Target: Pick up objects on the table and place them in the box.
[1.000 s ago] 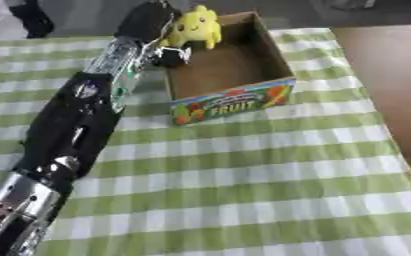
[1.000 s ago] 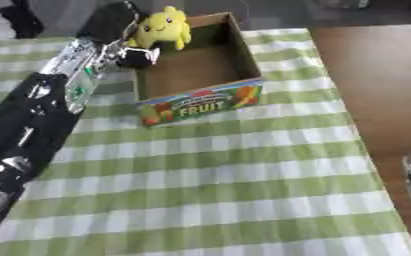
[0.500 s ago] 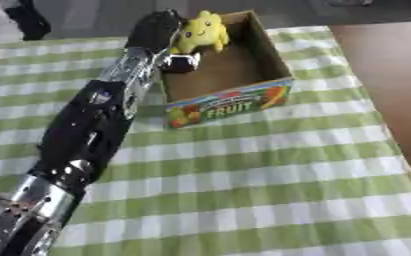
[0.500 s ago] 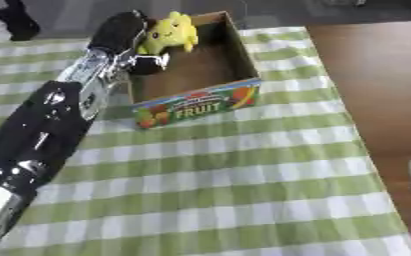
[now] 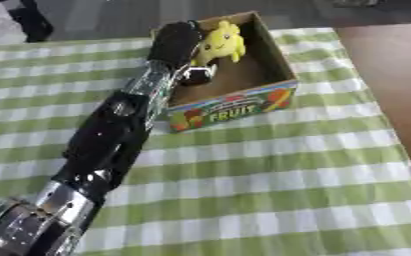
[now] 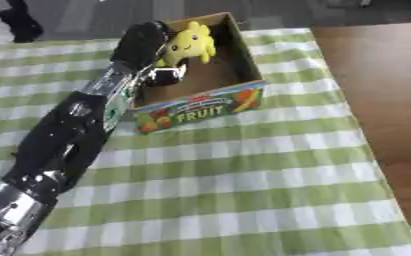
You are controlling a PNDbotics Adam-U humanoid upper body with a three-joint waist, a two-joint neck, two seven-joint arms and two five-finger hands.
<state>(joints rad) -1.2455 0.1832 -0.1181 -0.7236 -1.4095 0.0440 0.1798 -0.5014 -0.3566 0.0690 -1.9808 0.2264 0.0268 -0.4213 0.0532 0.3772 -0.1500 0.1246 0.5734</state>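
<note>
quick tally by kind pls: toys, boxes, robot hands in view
Yellow plush star-shaped toy: 1, at the box's far end, left robot hand against it
Open brown cardboard box printed FRUIT: 1
Robot hands in view: 1, the left
Total: 3

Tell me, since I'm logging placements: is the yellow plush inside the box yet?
Not yet. The yellow plush is over the box's far end, still held in the left hand.
</note>
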